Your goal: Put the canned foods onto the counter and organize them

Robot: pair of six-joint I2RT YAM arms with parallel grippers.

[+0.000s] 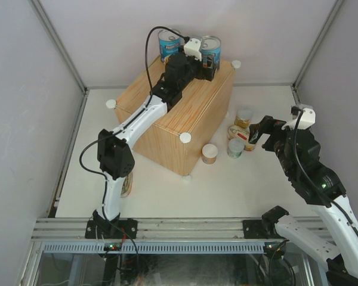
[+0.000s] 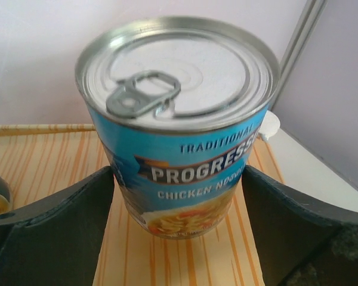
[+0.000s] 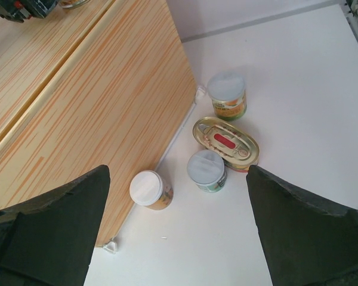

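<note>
Blue can (image 2: 179, 89) near box (image 1: 197, 104) top's far edge (upper middle), left gripper (image 2: 179, 173) around it, squeeze unclear, right gripper (image 3: 178, 173) spread wide over table (image 1: 256, 185).

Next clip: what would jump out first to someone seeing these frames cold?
The big wood-grain counter stands mid-table with the left blue can and the right blue can on its far edge; the left gripper has its jaws either side of the right one. On the table by the counter's right side, three small cans and an oval tin cluster near the open right gripper.
</note>
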